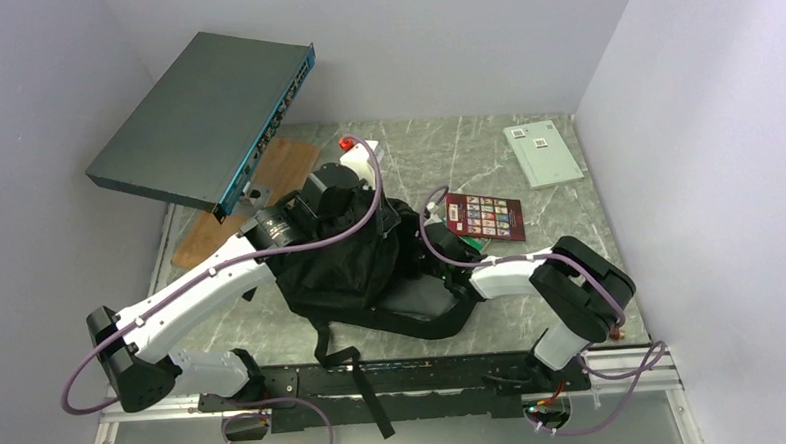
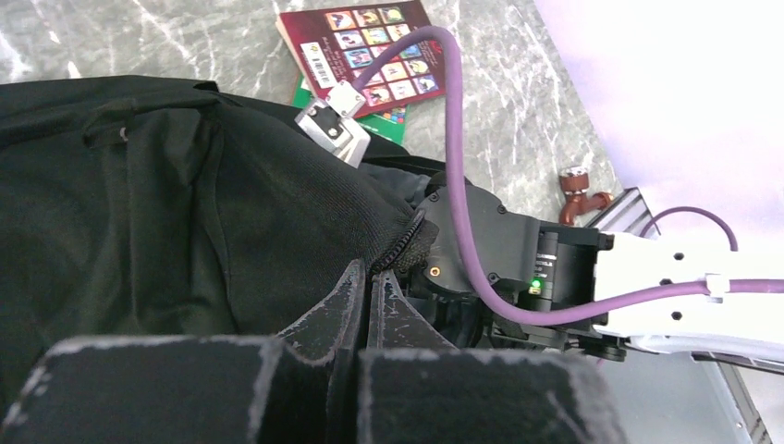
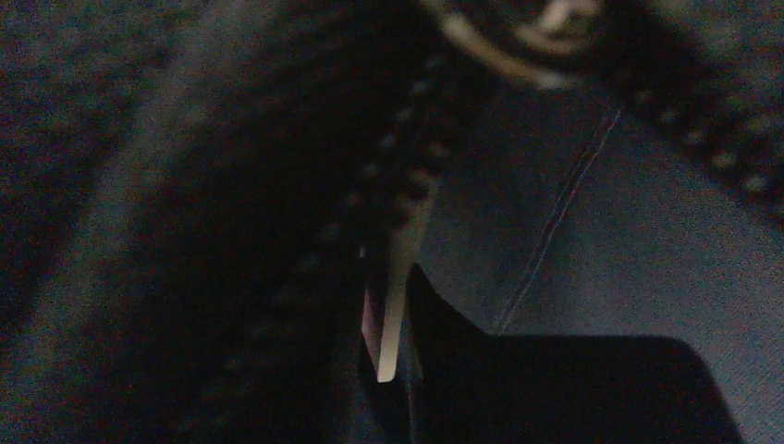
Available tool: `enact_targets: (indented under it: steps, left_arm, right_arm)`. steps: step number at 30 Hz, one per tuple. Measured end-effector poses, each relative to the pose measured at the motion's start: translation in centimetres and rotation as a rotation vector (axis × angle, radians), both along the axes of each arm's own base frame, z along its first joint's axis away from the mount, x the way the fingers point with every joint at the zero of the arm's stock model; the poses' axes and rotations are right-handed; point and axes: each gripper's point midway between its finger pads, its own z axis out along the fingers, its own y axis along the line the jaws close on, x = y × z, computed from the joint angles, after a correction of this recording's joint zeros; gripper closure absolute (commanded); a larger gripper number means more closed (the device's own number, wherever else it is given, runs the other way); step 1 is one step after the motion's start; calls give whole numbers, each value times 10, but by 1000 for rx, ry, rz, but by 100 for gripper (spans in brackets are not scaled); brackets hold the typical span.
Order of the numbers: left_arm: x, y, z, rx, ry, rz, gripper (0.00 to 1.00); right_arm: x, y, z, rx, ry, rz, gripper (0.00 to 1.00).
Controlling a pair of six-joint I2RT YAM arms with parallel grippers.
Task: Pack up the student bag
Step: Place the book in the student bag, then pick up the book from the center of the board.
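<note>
The student bag (image 1: pixel 356 274) lies black and slumped in the middle of the table, straps trailing toward the near edge. My left gripper (image 2: pixel 372 270) is shut on the zippered rim of the bag's opening (image 2: pixel 407 239) and holds that fabric up. My right arm's wrist (image 2: pixel 481 250) reaches under that rim, so the gripper is inside the bag. In the dark right wrist view, my right gripper (image 3: pixel 388 282) has a thin pale flat edge (image 3: pixel 393 314) standing between its fingers, with grey lining (image 3: pixel 601 231) and zipper teeth (image 3: pixel 370 194) around it. Whether the jaws still pinch it is unclear.
A red book with a picture grid (image 1: pixel 484 216) lies just right of the bag, on a green item (image 2: pixel 396 116). A pale green booklet (image 1: pixel 543 153) sits at the back right. A grey metal box (image 1: pixel 204 120) leans at the back left above a wooden board (image 1: pixel 267 177).
</note>
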Motion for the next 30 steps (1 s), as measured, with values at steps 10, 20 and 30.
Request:
enact_targets:
  steps: [10, 20, 30]
  left_arm:
    - [-2, 48, -6, 41, -54, 140, 100]
    - [-2, 75, -53, 137, -12, 212, 100]
    - [-13, 89, -67, 130, 22, 240, 100]
  right_arm:
    - [-42, -38, 11, -237, -149, 209, 33]
    - [-62, -123, 93, -465, -448, 155, 3]
    - [28, -270, 107, -771, -299, -402, 1]
